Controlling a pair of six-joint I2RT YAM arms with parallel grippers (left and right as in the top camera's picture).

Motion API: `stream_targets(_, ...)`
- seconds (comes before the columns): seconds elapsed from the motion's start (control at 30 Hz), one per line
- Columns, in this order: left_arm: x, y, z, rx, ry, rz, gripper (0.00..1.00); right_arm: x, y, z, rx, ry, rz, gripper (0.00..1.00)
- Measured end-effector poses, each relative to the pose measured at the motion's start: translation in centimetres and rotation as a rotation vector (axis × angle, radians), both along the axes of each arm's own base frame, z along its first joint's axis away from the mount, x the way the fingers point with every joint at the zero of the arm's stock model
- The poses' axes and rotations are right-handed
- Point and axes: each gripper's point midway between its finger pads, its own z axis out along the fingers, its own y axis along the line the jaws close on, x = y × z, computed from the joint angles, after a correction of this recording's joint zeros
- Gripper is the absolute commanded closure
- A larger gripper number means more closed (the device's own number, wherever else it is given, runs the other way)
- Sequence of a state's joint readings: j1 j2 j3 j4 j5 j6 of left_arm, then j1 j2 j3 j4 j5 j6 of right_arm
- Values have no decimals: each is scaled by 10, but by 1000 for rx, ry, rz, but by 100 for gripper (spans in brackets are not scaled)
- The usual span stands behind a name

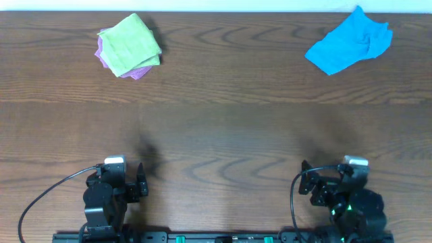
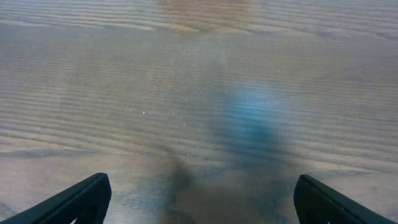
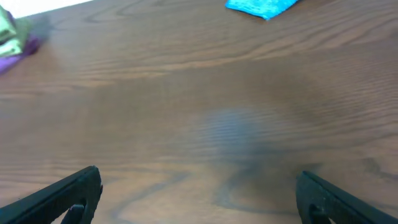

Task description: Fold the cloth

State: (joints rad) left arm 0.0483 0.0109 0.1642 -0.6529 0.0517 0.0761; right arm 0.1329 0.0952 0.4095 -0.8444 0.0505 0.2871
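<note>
The larger yellow-green terry cloth is not in any view. My left gripper is open and empty near the table's front edge at the left; in the left wrist view its fingers are spread wide over bare wood. My right gripper is open and empty near the front edge at the right; in the right wrist view its fingers are also spread wide over bare wood.
A small folded green cloth lies on purple cloths at the far left; both show in the right wrist view's top left corner. A crumpled bright blue cloth lies at the far right, its edge showing in the right wrist view. The wooden table lies between.
</note>
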Motion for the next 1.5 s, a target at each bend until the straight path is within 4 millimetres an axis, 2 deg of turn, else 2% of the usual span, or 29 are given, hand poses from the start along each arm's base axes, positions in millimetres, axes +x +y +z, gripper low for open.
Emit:
stream_targets(0.4,0,0,0,0,0,0,5,1,-10,-45,-89,47,-7,1)
stream_targets(0.6,0,0,0,0,0,0,5,1,-6,-53,-155,59,67,1)
stream_targets(0.8,0,0,0,0,0,0,5,-2,2,-75,-188,104,146,1)
stream_targets(1.5,0,0,0,0,0,0,5,-2,5,-75,-215,96,183,1)
